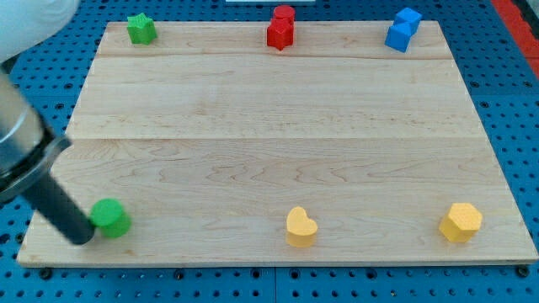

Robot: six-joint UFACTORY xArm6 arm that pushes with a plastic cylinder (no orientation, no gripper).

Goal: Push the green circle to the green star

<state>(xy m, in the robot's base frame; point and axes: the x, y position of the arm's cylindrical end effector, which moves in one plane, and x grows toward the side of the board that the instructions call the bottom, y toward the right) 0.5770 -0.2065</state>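
The green circle (111, 217) lies near the board's bottom left corner. The green star (141, 29) sits at the board's top left corner, far up the view from the circle. My tip (82, 236) is at the lower left of the green circle, touching or almost touching its left side. The dark rod slants up to the view's left edge.
A red block (281, 28) sits at the top middle and a blue block (402, 30) at the top right. A yellow heart (301, 227) lies at the bottom middle and a yellow hexagon (461, 222) at the bottom right. The wooden board (278, 143) lies on a blue pegboard.
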